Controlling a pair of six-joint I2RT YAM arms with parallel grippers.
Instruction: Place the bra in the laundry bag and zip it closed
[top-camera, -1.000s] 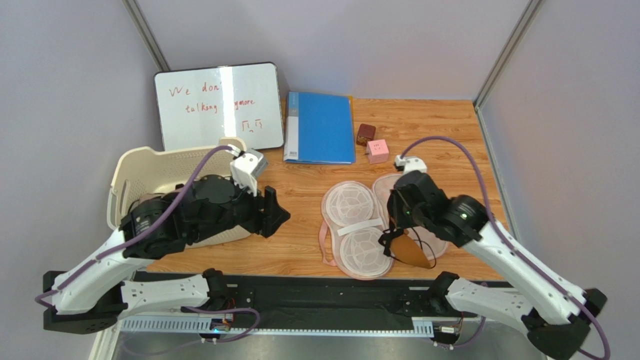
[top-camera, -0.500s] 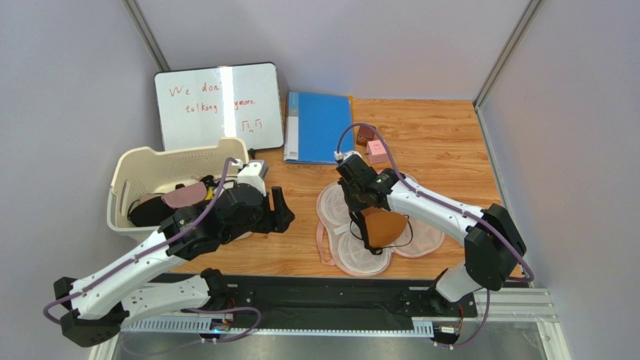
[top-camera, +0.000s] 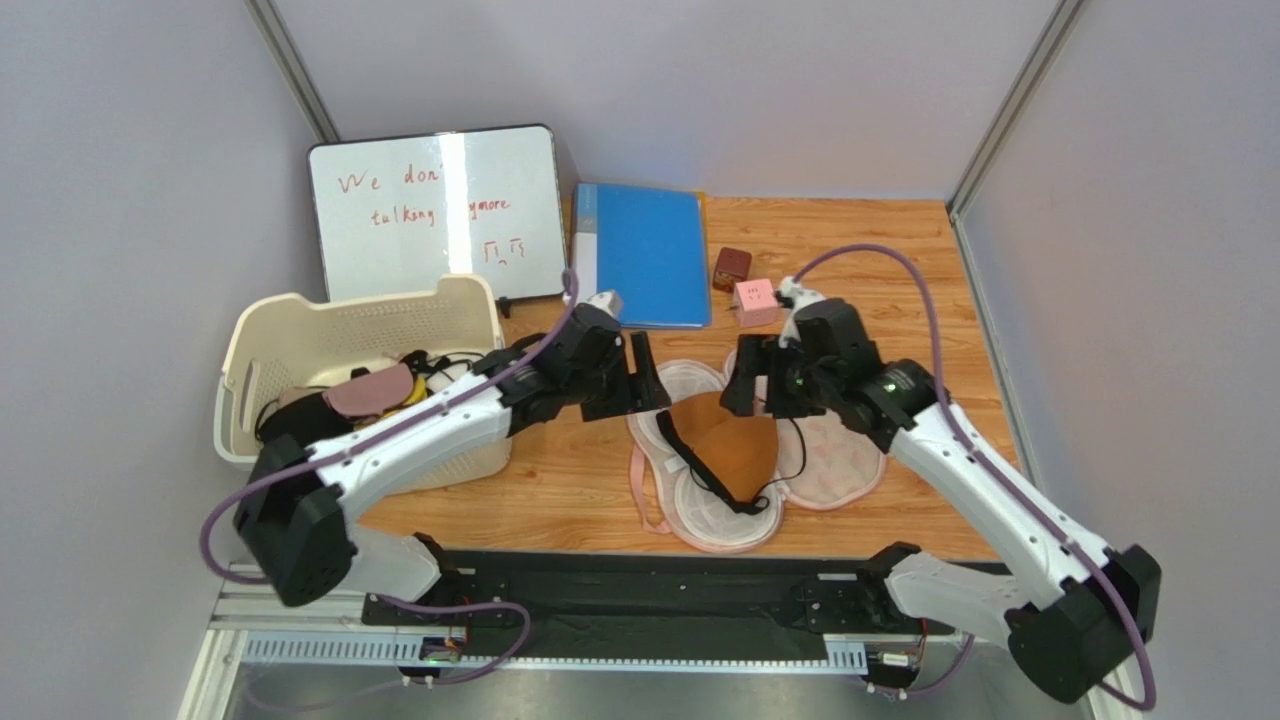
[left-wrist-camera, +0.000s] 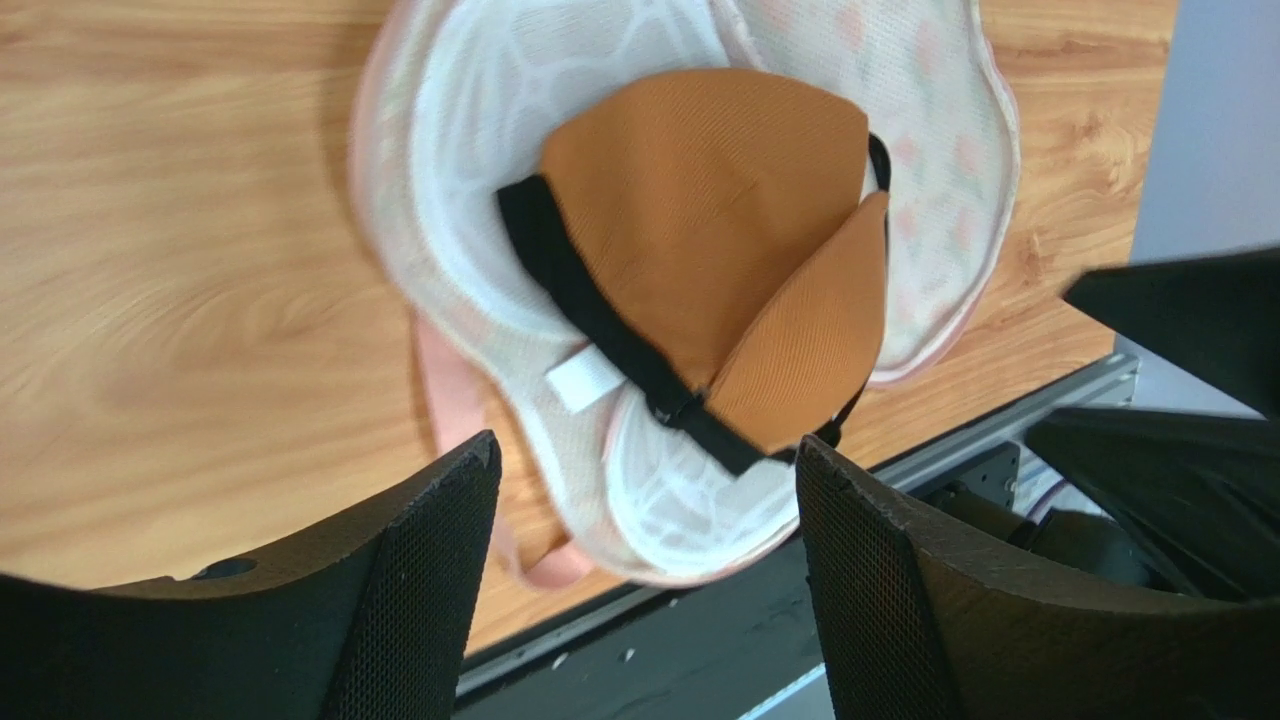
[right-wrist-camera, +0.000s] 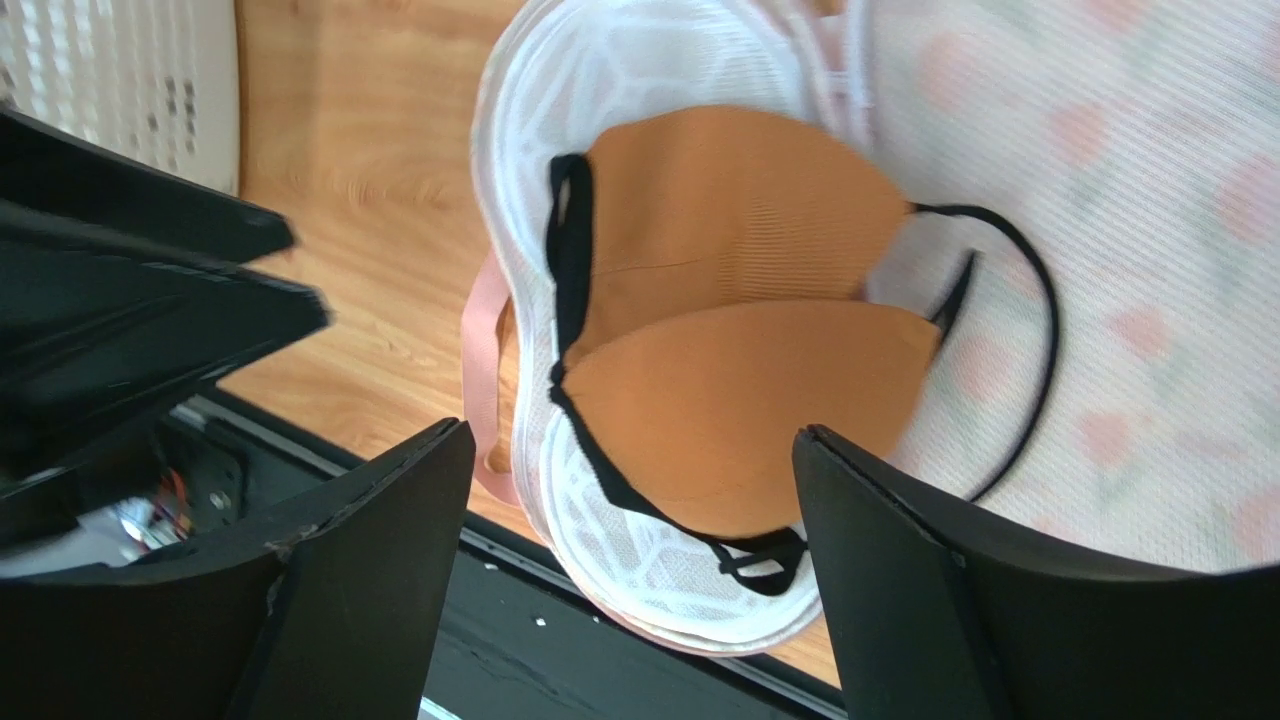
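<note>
Orange-brown folded bra (top-camera: 736, 447), black straps, lies on white mesh half of open beige-pink printed laundry bag (top-camera: 703, 519), between and just nearward of both grippers; left gripper (top-camera: 643, 398), right gripper (top-camera: 756, 393) spread wide, empty; printed flap (top-camera: 849, 468) lies rightward, nearer right gripper

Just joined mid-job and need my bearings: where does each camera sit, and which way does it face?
Top external: above and behind the bases, looking down on the wooden table; both arms show, with left gripper and right gripper.
Left wrist: on the left arm, looking down past its black fingers.
Right wrist: likewise, past its black fingers.
Shared: orange-brown bra lying on the open beige-pink mesh-lined laundry bag.
</note>
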